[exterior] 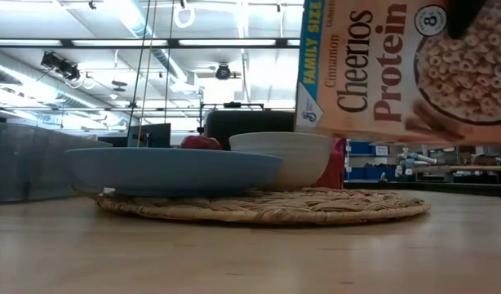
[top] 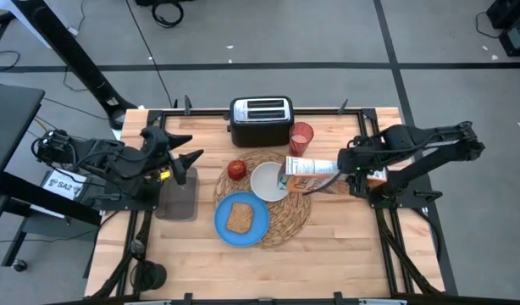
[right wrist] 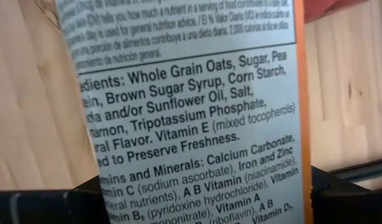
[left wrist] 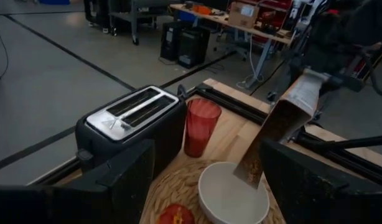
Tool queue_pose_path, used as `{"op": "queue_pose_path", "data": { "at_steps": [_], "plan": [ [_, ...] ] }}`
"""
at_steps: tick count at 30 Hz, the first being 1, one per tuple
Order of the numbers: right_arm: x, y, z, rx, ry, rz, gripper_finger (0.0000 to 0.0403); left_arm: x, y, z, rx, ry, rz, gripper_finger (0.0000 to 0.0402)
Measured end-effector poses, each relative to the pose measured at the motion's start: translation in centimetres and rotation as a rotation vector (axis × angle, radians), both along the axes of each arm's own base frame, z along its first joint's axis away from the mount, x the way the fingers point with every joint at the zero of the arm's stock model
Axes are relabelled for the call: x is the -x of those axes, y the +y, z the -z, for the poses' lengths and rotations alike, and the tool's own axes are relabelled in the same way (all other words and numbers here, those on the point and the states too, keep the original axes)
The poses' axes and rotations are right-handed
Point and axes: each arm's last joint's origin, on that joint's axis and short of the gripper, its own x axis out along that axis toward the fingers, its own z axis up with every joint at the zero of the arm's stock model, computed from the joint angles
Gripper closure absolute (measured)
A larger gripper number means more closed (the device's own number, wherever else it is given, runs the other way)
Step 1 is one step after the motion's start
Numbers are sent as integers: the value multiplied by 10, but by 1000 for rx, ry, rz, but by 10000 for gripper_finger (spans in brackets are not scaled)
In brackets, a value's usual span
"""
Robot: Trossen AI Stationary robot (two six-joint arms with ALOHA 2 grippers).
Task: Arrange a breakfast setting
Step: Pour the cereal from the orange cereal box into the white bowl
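A round straw placemat (top: 281, 222) lies mid-table. On it stand a blue plate (top: 222, 222) bearing a toast slice (top: 239, 218), a white bowl (top: 267, 182) and a red apple (top: 236, 169). A translucent red cup (top: 301, 137) stands by the toaster. My right gripper (top: 359, 174) is shut on the Cheerios box (top: 315, 172), which is tipped with its lower end over the bowl (left wrist: 231, 199). My left gripper (top: 182, 161) is open and empty over the grey tray (top: 177, 202). I cannot make out the spoon. My right gripper pinches the Cheerios box between its two fingers, near the end away from the bowl; the narrow ingredients panel (right wrist: 116, 180) faces the wrist camera. The fingers come almost straight down at the table's right. The box (exterior: 397, 73) is lifted clear of the mat, slanting down toward the bowl (left wrist: 253, 174).
A black-and-silver toaster (top: 260, 119) stands at the far edge, behind the mat. The grey tray lies left of the mat under my left arm. Bare wood shows along the near edge (top: 328, 263).
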Motion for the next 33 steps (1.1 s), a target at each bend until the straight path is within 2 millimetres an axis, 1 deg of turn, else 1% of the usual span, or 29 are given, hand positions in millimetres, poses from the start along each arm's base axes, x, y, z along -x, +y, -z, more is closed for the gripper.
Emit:
{"op": "queue_pose_path", "data": {
  "at_steps": [3, 7, 11, 14, 19, 23, 29, 33],
  "plan": [
    [-4, -3, -4, -2, 33, 6, 158, 0, 0, 0, 0, 2, 2, 108],
    [-11, -5, -12, -13, 28, 3, 158, 0, 0, 1, 3, 5, 12, 108],
    [-16, -6, -16, -40, 25, 2, 158, -9, -5, 5, 15, 36, 60, 108],
    [-21, -7, -14, -58, 45, -4, 158, -24, -11, 13, 12, 89, 90, 108],
    [-26, -11, -11, -79, 65, 14, 158, -52, -21, 32, 6, 177, 76, 108],
    [-28, -14, -10, -128, 75, 38, 158, -77, -25, 49, 7, 232, 41, 108],
    [-35, -18, -13, -214, 73, 78, 158, -117, -22, 74, -5, 296, 52, 109],
    [-38, -22, -16, -255, 64, 133, 158, -132, -14, 86, -4, 322, 30, 109]
  ]
}}
